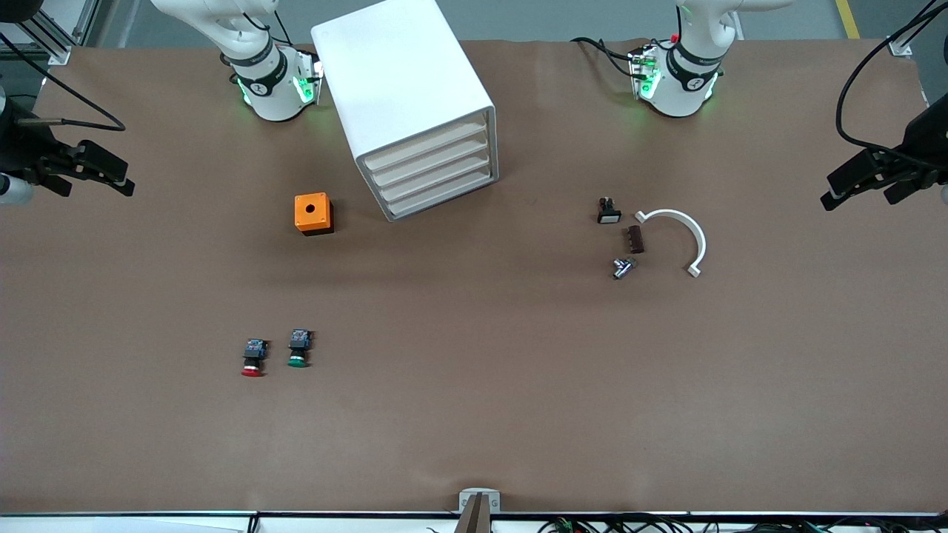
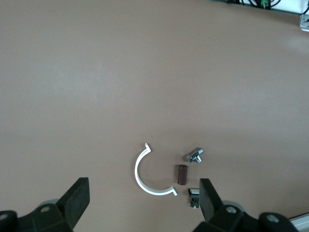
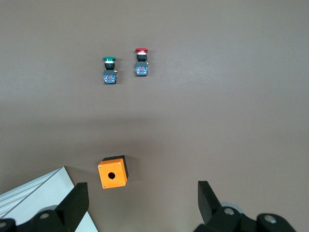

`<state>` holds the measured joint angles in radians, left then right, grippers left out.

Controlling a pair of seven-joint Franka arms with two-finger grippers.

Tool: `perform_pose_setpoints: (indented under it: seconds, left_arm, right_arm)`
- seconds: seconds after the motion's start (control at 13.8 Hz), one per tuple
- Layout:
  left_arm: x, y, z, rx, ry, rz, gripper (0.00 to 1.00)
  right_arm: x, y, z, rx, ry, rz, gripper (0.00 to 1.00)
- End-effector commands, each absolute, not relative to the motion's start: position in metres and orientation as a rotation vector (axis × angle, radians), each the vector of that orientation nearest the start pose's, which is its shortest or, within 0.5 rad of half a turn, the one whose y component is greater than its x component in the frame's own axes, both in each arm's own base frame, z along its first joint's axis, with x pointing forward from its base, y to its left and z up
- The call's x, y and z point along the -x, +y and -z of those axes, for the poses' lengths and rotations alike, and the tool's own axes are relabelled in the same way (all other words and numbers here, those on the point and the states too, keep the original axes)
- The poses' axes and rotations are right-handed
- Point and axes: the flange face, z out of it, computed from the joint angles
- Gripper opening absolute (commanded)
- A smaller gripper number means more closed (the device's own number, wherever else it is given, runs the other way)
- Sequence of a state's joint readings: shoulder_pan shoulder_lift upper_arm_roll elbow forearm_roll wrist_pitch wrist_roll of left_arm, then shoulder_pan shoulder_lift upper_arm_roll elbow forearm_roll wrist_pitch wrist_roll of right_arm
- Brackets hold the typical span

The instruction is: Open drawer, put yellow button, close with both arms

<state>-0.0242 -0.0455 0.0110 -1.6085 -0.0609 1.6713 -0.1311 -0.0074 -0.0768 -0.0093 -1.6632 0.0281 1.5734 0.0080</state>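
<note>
White arms (image 1: 266,81); black tools (image 1: 89,170)

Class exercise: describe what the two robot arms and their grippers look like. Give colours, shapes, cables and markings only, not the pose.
Both arms are glossy white with rounded segments and black joint bands. The left arm's base and the right arm's base glow green and have black cables beside them. The left gripper and right gripper are matt black, each with two blocky, wedge-shaped fingers.
</note>
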Motion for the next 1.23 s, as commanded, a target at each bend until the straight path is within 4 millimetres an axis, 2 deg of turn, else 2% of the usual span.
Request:
perform_pose_setpoints:
  seconds: [0.0,0.14,1.16]
  left_arm:
    - [-0.571,-0.013,-0.637,3.181,-0.191,0.156,1.0]
    - [-0.579,-0.021,-0.647,3.177,-0.17,0.195,1.0]
    - [-0.582,-0.017,-0.641,3.17,-0.145,0.179,1.0]
  right_arm:
    - [-0.523,-0.007,-0.626,3.099,0.041,-0.009,1.0]
    - [-0.523,-0.007,-0.626,3.099,0.041,-0.009,1.0]
    - [-0.523,-0.006,-0.625,3.099,0.039,-0.011,1.0]
